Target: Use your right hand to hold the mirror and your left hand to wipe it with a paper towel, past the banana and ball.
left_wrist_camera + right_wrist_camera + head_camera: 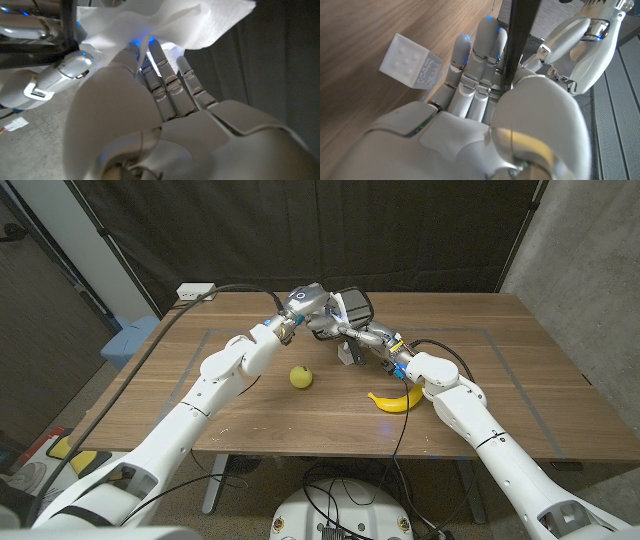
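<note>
The mirror [355, 304], a dark framed panel, stands upright at the table's far middle, and my right hand [358, 332] grips its lower part. In the right wrist view its dark edge [519, 40] runs between the thumb and fingers of my right hand [485, 110]. My left hand [304, 304] is up against the mirror's left side. It holds a white paper towel [165, 25], bunched over the fingertips of the left hand [170, 95]. The yellow ball [301, 377] and the banana [396, 400] lie nearer to me on the table.
A small white dotted cube [410, 67] sits on the wood just beside my right hand, also seen as the cube [347, 356] below the mirror. A white power strip [195, 291] lies at the far left corner. A blue bin [130, 340] stands off the table's left.
</note>
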